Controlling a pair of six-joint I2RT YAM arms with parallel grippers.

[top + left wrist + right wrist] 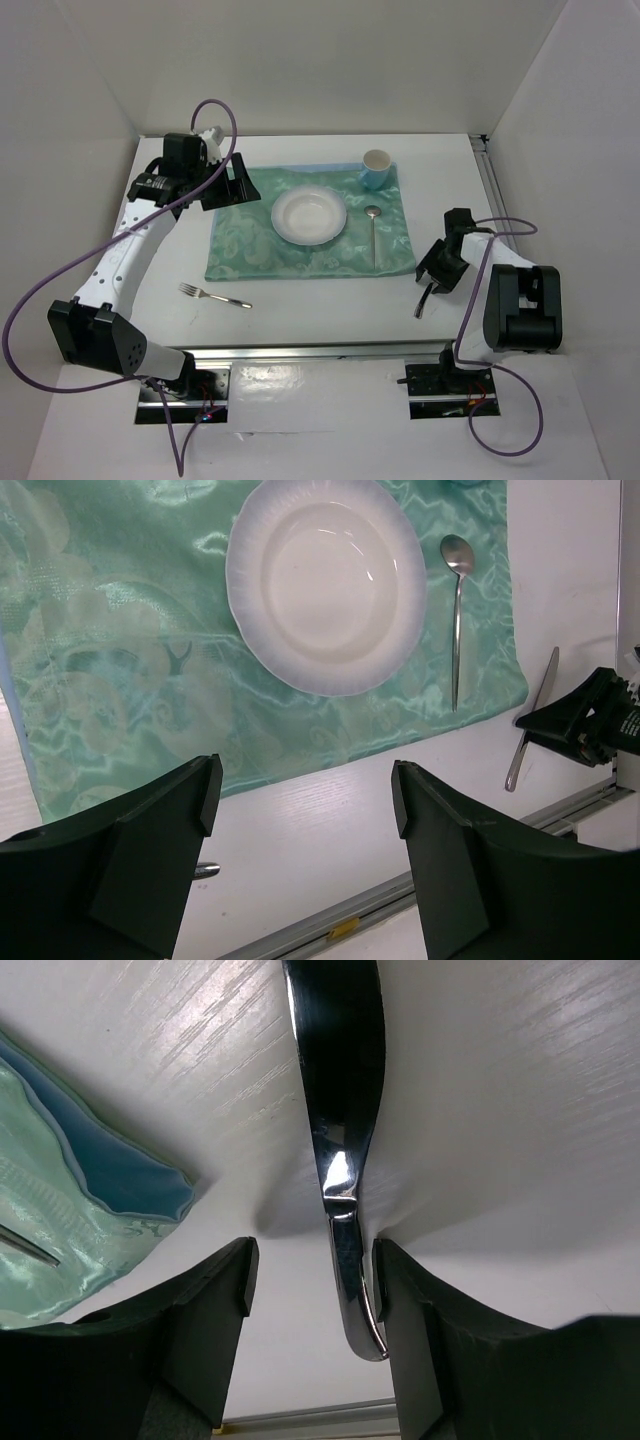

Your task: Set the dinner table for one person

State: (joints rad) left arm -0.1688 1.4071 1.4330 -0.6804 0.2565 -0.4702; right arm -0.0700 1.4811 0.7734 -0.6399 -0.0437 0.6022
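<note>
Jaws spread, the right gripper (312,1260) straddles the knife (338,1110) lying on the dinner table (520,1090) just right of the green mat (60,1230), its long axis running between the fingers, perhaps touching one.

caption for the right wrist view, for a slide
Open right tool straddles a knife lying on the white table, green mat corner at left.

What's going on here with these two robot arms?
They are laying one place setting. A plate, spoon and cup sit on the green mat. The right hand, open, straddles a knife on the white table beside the mat. The left hand hovers open over the mat's left edge. A fork lies off the mat.
</note>
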